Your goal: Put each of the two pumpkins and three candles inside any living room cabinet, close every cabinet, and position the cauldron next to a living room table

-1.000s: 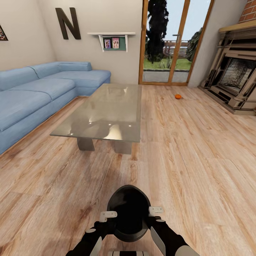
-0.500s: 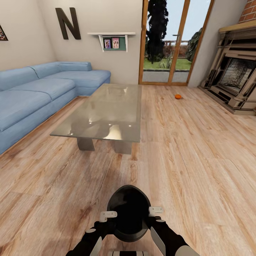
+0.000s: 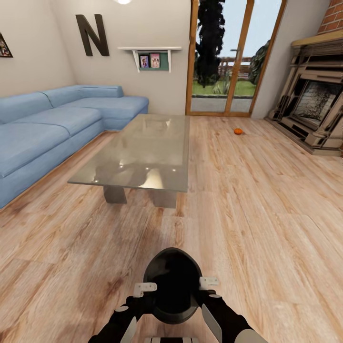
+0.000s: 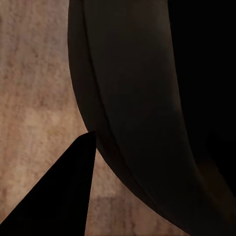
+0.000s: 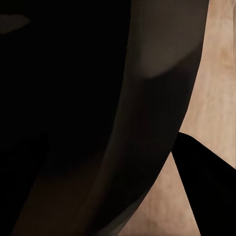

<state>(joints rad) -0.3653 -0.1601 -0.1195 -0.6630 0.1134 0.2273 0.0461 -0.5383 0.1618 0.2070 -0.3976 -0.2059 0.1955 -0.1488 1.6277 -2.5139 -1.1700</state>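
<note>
Lower centre of the head view: black cauldron (image 3: 172, 284) pressed between both grippers above the wood floor (image 3: 267, 214).
Blue sofa (image 3: 52, 124) at left; left gripper (image 3: 143, 288) on the cauldron's left rim, glass-topped table (image 3: 143, 151) beyond, right gripper (image 3: 207, 282) on its right rim; jaw spread cannot be told. Pumpkin (image 3: 238, 131) lies upper right, near the fireplace (image 3: 317, 102).

- Coffee table (image 3: 143, 152) stands ahead, left of centre.
- Sofa (image 3: 43, 128) blocks the left side.
- Bare floor (image 3: 257, 200) runs open on the right, toward the pumpkin (image 3: 237, 131).
</note>
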